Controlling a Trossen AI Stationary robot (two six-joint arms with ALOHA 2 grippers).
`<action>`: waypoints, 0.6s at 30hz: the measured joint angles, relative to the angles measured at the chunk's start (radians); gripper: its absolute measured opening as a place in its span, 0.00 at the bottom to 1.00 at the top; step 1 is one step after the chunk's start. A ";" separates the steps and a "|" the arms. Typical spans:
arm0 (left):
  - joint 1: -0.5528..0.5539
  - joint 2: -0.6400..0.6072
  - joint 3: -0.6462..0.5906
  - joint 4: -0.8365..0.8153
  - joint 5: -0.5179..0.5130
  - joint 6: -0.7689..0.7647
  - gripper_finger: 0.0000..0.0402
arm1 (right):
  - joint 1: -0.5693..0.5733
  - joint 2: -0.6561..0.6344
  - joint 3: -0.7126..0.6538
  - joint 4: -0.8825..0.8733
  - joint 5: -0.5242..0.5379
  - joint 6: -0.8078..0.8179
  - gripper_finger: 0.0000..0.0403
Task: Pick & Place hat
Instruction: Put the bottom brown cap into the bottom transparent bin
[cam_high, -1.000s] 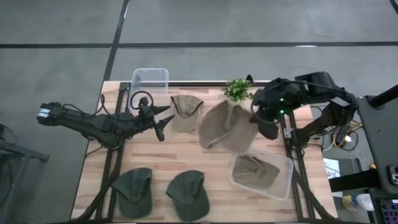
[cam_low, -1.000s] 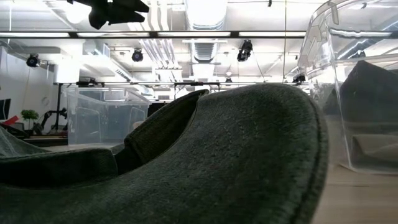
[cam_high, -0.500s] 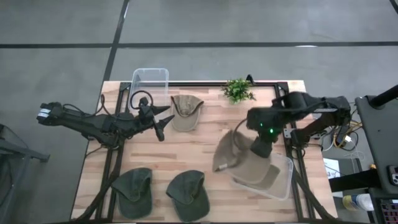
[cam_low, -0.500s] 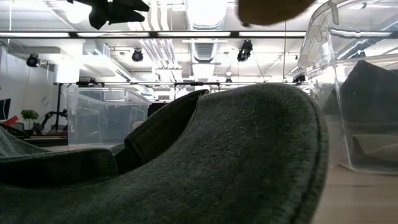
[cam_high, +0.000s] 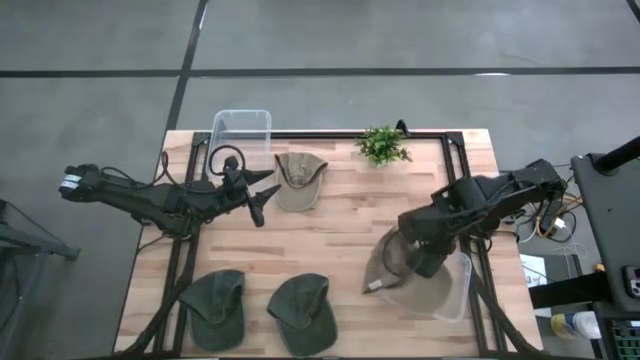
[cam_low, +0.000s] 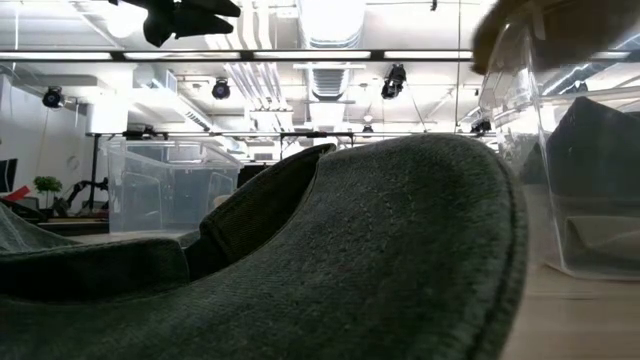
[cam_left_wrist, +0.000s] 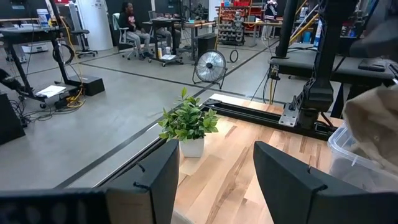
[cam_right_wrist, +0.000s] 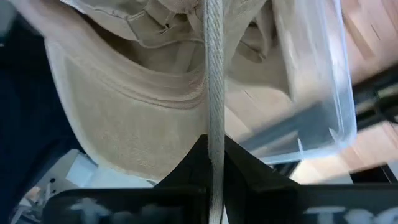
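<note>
My right gripper (cam_high: 418, 256) is shut on a tan hat (cam_high: 392, 262), which hangs over the clear bin (cam_high: 456, 292) at the table's near right. The low view shows that hat (cam_low: 520, 20) above the bin (cam_low: 570, 150). More tan cloth (cam_right_wrist: 249, 37) lies in the bin (cam_right_wrist: 314, 93). A second tan hat (cam_high: 298, 180) lies flat on the table, far of centre. My left gripper (cam_high: 262, 196) hovers open beside that second hat, on its left side. My right gripper pinches the tan hat's back edge between its two fingers (cam_right_wrist: 194, 163), with that edge seen edge-on. The fingers come from above, pointing down. The hat hangs below them, partly over the bin's rim (cam_right_wrist: 298, 146) and partly out past its left side.
Two dark green hats (cam_high: 215, 305) (cam_high: 300, 310) lie along the near edge; one (cam_low: 330, 260) fills the low view. An empty clear bin (cam_high: 242, 135) stands at the far left and a small potted plant (cam_high: 382, 145) (cam_left_wrist: 186, 124) at the far edge.
My right gripper has carried the tan hat from the far middle of the table, by the plant, toward the near right edge and down over the clear bin. The hat swung along below it. The left arm has kept still.
</note>
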 joint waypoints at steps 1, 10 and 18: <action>0.000 0.000 0.000 0.000 0.000 0.000 0.50 | 0.009 0.000 -0.016 0.000 -0.001 0.013 0.03; 0.000 0.000 0.000 0.000 0.001 -0.001 0.50 | 0.056 0.000 -0.176 -0.001 -0.002 0.027 0.03; 0.000 0.000 0.000 -0.001 0.003 -0.021 0.50 | 0.056 0.001 -0.274 0.020 0.000 0.023 0.05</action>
